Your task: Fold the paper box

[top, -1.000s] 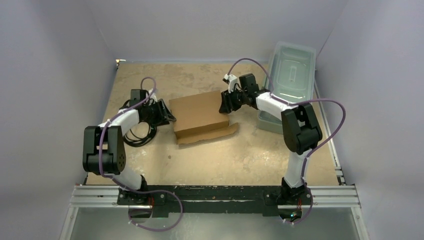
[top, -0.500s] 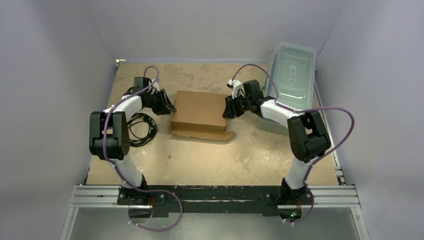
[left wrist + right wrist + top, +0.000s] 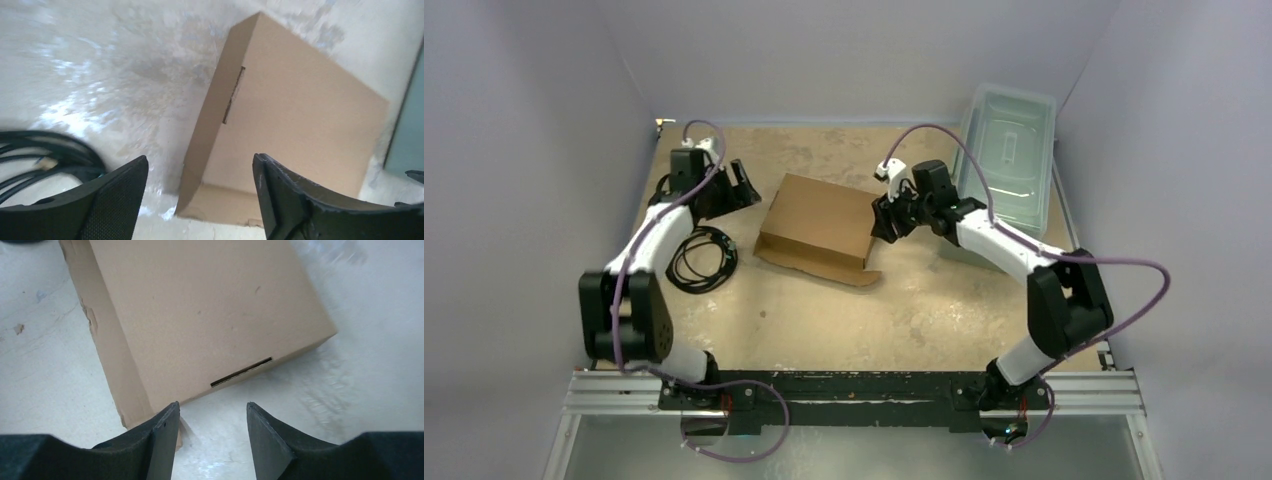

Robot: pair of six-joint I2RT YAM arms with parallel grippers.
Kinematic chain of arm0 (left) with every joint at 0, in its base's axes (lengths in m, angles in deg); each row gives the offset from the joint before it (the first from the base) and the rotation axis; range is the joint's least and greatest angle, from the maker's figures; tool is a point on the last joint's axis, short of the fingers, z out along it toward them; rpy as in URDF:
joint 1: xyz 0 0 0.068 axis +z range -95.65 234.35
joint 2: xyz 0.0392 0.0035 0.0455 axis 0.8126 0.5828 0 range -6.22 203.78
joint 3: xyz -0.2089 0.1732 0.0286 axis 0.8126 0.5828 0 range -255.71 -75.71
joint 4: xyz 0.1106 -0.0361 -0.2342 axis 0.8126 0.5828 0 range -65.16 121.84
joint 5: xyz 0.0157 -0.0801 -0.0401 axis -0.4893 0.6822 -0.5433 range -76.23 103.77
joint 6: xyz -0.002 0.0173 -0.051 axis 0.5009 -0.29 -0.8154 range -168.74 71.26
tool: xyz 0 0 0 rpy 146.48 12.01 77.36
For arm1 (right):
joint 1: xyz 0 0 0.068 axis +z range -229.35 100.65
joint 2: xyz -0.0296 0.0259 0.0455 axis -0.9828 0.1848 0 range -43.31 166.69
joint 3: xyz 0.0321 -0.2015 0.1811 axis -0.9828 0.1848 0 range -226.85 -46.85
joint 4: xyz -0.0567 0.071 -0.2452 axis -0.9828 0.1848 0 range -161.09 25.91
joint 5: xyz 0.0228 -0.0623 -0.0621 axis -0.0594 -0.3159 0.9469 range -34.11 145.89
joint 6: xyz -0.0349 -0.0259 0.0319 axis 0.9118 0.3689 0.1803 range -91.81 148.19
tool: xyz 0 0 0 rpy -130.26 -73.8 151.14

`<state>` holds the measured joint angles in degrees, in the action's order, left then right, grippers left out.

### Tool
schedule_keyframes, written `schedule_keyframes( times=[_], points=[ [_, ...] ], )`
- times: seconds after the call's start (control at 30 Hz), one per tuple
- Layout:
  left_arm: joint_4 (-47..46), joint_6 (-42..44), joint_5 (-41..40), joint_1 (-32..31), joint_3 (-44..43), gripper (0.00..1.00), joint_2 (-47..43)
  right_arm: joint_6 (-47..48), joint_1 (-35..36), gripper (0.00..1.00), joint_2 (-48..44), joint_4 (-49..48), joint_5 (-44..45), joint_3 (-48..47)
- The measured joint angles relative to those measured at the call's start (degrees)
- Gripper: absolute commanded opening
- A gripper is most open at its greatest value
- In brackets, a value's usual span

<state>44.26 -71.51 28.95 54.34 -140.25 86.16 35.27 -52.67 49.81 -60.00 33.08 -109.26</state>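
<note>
The paper box (image 3: pixel 819 222) is plain brown cardboard, folded into a shallow closed rectangle, lying turned at an angle in the middle of the table. One flap (image 3: pixel 824 268) sticks out flat along its near edge. My left gripper (image 3: pixel 742 183) is open and empty, apart from the box's left side; the left wrist view shows the box (image 3: pixel 290 120) ahead between its fingers. My right gripper (image 3: pixel 881 222) is open and empty at the box's right side. The right wrist view shows the box (image 3: pixel 200 315) with a slot near its edge, the left finger (image 3: pixel 162 440) beside its corner.
A clear plastic lidded bin (image 3: pixel 1004 160) stands at the back right, close behind the right arm. A coil of black cable (image 3: pixel 704 255) lies on the table left of the box and shows in the left wrist view (image 3: pixel 45 160). Walls close in the table.
The box has been turned clockwise and shifted slightly left. My left gripper has pulled back and away from the box's left side. My right gripper has stayed at the box's right side.
</note>
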Motion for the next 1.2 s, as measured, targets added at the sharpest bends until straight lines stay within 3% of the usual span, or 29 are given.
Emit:
schedule_keyframes(
  times=[0.1, 0.27, 0.33, 0.43, 0.5, 0.6, 0.67, 0.83, 0.9, 1.07, 1.2],
  points=[
    [-2.3, -0.2, -1.4, 2.0, 5.4, 0.99, -12.7, 3.4, -0.1, 0.57, -4.4, 0.3, 0.8, 0.1],
    [-10.1, -3.0, 1.7, 3.4, 14.6, 0.99, -30.2, 11.6, -0.1, 0.61, -10.9, 2.6, -2.6, 0.2],
    [-12.9, -5.4, 6.1, 3.3, 18.4, 0.92, -32.7, 15.2, -0.1, 0.7, -13.6, 4.1, -5.1, 0.2],
    [-16.0, -9.0, 13.5, 3.1, 22.4, 0.83, -32.0, 19.9, -0.1, 0.98, -18.3, 6.3, -9.4, 0.3],
    [-15.8, -10.7, 16.3, 1.7, 25.1, 0.79, -31.3, 21.8, -0.6, 0.99, -21.7, 6.7, -12.9, 0.4],
    [-13.7, -12.4, 15.6, -5.1, 27.6, 0.53, -32.7, 22.5, -2.3, 0.99, -24.9, 5.6, -17.9, 0.8],
    [-13.5, -14.1, 14.0, -11.0, 28.7, 0.44, -34.3, 22.3, -3.3, 0.92, -24.7, 4.5, -18.9, 1.3],
    [-15.5, -20.0, 5.6, -19.5, 31.6, 0.12, -35.8, 18.1, -3.8, 0.41, -18.7, 0.8, -14.0, 1.9],
    [-15.6, -22.3, 2.1, -21.0, 32.4, 0.03, -34.5, 16.3, -3.7, 0.29, -13.7, 0.7, -9.4, -0.8],
    [-15.2, -26.7, -5.0, -24.0, 32.4, 0.0, -26.6, 15.9, -3.5, 0.23, 5.7, 3.0, 3.0, -20.7],
    [-14.0, -28.3, -9.2, -24.7, 31.8, 0.0, -21.9, 15.2, -3.6, 0.23, 14.1, 2.4, 10.4, -25.7]
  ],
)
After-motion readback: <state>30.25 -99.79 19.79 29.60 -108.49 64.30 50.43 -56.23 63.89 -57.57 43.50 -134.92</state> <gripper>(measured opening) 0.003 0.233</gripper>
